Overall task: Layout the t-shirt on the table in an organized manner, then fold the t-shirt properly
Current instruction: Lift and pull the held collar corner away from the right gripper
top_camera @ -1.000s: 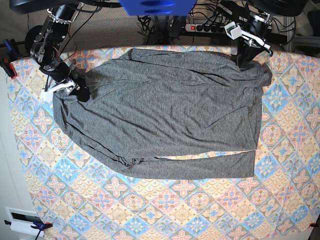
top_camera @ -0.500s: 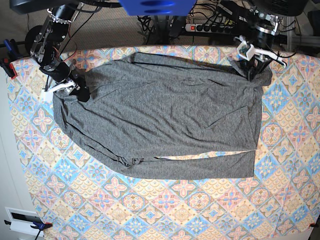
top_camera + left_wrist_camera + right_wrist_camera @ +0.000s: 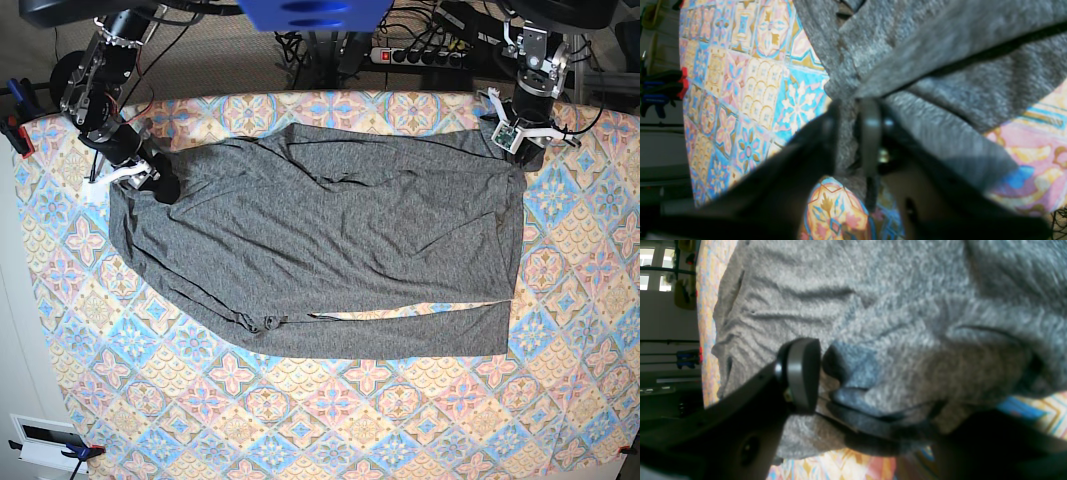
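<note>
The dark grey t-shirt [image 3: 330,250] lies spread across the patterned table [image 3: 300,420], with wrinkles and a folded strip along its near edge. My left gripper [image 3: 515,135] is at the shirt's far right corner. In the left wrist view its fingers [image 3: 870,133] stand a narrow gap apart, and t-shirt [image 3: 940,50] fabric fills that gap, with creases running to the pinch. My right gripper [image 3: 150,180] rests on the shirt's far left corner. Its jaws stand wide in the right wrist view, with a bunch of t-shirt [image 3: 873,306] between them and one finger [image 3: 800,373] just off the cloth.
A power strip [image 3: 420,55] and cables lie behind the table's far edge. Clamps [image 3: 15,130] hold the cloth at the left edge, and a clamp [image 3: 663,90] also shows in the left wrist view. A white box [image 3: 45,440] sits off the near left corner.
My left arm has carried the shirt's far right corner outward to the right and stretched the far edge straighter. The right arm has not moved.
</note>
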Motion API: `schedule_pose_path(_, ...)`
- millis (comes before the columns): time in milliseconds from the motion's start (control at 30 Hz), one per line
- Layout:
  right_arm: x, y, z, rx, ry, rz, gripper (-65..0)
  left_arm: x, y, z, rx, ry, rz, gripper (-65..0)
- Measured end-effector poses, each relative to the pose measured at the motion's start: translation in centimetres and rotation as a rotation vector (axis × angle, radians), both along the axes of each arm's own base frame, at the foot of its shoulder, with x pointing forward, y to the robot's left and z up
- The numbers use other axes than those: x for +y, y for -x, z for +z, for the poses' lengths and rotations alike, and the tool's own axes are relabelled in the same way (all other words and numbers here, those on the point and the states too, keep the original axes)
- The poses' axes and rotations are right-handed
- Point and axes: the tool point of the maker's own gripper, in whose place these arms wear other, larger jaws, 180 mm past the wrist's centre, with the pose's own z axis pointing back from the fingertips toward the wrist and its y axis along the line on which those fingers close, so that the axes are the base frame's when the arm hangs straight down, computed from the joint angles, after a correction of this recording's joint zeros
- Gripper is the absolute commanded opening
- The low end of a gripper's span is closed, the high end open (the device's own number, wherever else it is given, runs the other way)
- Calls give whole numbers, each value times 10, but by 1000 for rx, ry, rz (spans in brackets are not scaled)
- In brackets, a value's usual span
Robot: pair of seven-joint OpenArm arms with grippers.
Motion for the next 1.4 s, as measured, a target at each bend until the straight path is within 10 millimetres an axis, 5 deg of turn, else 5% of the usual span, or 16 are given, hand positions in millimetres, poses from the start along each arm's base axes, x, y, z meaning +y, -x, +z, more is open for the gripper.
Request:
schedule_pose_path(133, 0, 0, 1, 1, 10, 3, -305, -8, 11, -18, 120, 9, -23, -347)
schedule_pose_path(300, -5, 3, 9, 8, 77, 15, -305, -28, 3, 9, 68, 108, -65, -281)
schedule_pose_path(467, -2, 12, 25, -12, 132, 53, -305, -58, 18, 26, 101, 229, -119, -279)
schedule_pose_path(633, -1, 9, 49, -75, 187, 73, -305, -59, 23, 24, 123, 231, -118, -279)
schedule_pose_path(800, -1, 18, 47, -56, 198, 82, -305, -50, 63, 10, 265, 181, -160, -279)
schedule_pose_path(1067, 0, 15, 49, -65, 197, 83, -305, -31, 74, 7, 316, 57, -202, -279)
schedule_pose_path(1400, 0, 15, 49, -67, 197, 84, -305, -82, 57, -8, 264, -38, -281, -278)
